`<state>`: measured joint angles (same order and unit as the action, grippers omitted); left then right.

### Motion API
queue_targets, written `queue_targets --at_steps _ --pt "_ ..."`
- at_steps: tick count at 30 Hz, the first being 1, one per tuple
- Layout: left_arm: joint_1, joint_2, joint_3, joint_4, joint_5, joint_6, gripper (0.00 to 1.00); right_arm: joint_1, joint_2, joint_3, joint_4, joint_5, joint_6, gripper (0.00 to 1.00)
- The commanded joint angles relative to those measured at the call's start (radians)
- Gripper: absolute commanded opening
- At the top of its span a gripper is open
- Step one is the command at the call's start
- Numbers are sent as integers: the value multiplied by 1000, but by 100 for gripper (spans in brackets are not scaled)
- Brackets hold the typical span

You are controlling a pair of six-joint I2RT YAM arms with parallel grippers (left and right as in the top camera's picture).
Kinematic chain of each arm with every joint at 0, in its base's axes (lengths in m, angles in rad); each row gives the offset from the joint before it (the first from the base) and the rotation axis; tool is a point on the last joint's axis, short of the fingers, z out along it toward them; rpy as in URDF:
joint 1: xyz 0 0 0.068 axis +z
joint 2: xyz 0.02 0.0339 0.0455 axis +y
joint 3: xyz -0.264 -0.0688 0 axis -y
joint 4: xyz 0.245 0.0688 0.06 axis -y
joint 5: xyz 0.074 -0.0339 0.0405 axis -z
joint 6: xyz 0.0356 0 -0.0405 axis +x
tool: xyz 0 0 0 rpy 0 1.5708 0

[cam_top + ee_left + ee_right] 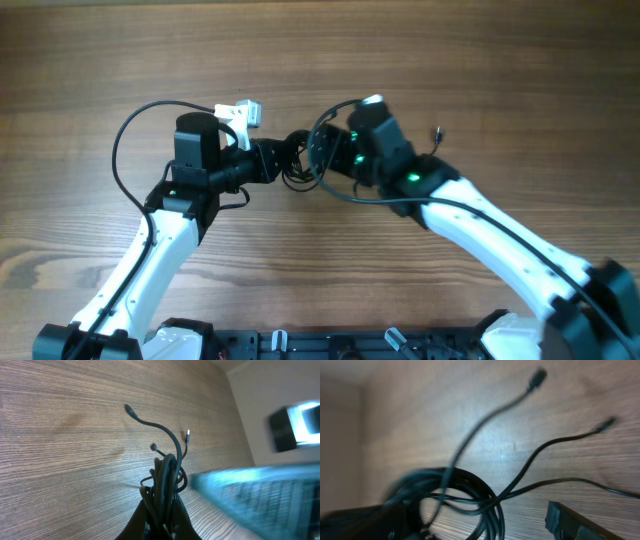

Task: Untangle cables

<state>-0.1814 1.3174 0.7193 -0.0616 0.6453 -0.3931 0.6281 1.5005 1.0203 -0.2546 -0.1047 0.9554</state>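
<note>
The cables (297,172) are a knot of thin black cords between the two grippers at the table's middle. My left gripper (162,525) is shut on the bundle (165,475), which rises out of its fingers. Plug tips (128,409) fan out beyond it over the wood. My right gripper (475,527) stands open, its fingers (570,522) wide apart. A coil of the cords (487,502) lies between them without being pinched. Two loose ends (536,379) run off to the upper right. In the overhead view the right gripper (322,152) faces the left gripper (280,162) closely.
One loose plug end (437,131) sticks out on the wood right of the right arm. The left arm's own thicker black cord (122,140) arcs out to its left. The right arm shows as a blue-lit blur (250,497) close beside the bundle. Wooden table (320,50) all round.
</note>
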Motion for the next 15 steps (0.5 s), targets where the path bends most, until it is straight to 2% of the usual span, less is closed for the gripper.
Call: queue_targets --at_steps 1,3,5,6,7,12,15 --pt "-6 -8 5 5 -11 20 4 -19 -53 2 -63 -5 215 86" --pt "-6 -8 5 5 -11 20 4 -20 -35 2 -142 -6 428 70" --pt "-6 -8 5 5 -11 20 4 -20 9 2 -183 -40 611 90" --pt "-6 -8 5 5 -11 20 4 -20 33 2 -171 -60 642 98" --pt "-6 -8 5 5 -10 20 4 -20 59 2 -144 -78 656 100" --pt "-6 -8 5 -6 -7 20 4 -20 168 2 87 -77 672 100" --pt "-6 -8 5 -19 -7 29 4 -20 187 2 157 -48 671 98"
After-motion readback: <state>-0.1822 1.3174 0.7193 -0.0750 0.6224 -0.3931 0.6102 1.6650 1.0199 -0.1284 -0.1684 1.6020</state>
